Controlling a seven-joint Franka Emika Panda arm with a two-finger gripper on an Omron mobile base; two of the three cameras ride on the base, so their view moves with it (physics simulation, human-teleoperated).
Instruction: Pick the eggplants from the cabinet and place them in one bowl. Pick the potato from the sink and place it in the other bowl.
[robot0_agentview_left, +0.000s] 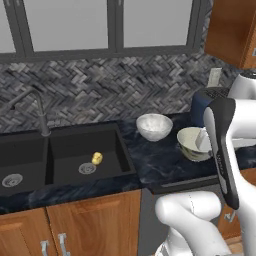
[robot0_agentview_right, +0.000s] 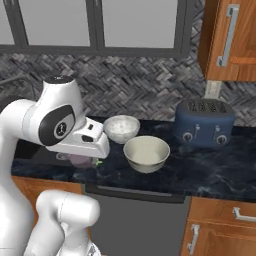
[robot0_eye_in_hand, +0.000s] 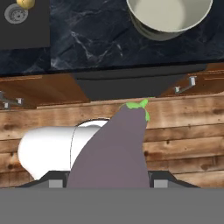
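My gripper is shut on a dark purplish-grey eggplant whose green stem end points away from the hand. In the right base view the gripper hangs over the counter's front edge with the eggplant under it, left of the cream bowl. That bowl lies ahead of the hand and is empty. A second bowl, speckled grey-white, stands behind it near the sink. The yellow potato rests by the right basin's drain. The wooden cabinet hangs at the upper right.
A dark blue toaster stands on the black marbled counter to the right of the bowls. A curved dark tap rises behind the sink. Wooden base cabinets and a dark appliance front run below the counter edge.
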